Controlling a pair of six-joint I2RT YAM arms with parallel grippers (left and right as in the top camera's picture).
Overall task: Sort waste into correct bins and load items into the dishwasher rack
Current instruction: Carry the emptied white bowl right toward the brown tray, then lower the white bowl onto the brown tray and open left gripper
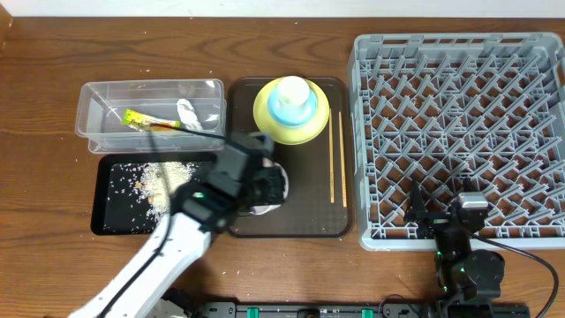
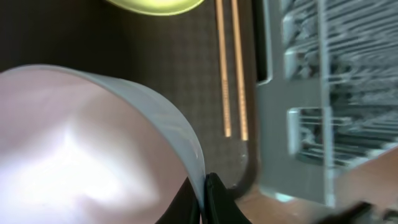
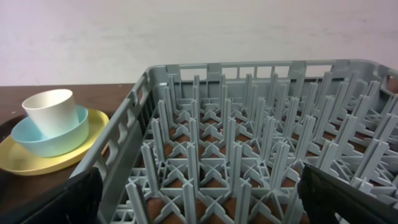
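My left gripper [image 1: 267,187] is shut on the rim of the white bowl [image 1: 275,190], which is over the near part of the brown serving tray [image 1: 300,221]. In the left wrist view the bowl [image 2: 93,143] fills the left side, its thin rim pinched in the gripper [image 2: 204,198]. A white cup [image 1: 293,91] stands in a light blue bowl [image 1: 291,109] on the yellow plate [image 1: 291,128]. The chopsticks [image 1: 337,159] lie along the tray's right side. My right gripper [image 3: 199,208] is open over the near edge of the grey dishwasher rack [image 1: 459,132], holding nothing.
The clear tub [image 1: 106,110] at the back left holds the snack wrapper [image 1: 150,121] and the tissue [image 1: 187,115]. In front of it the black tray [image 1: 110,208] holds rice scraps [image 1: 154,177]. A few grains lie on the brown tray near its front edge.
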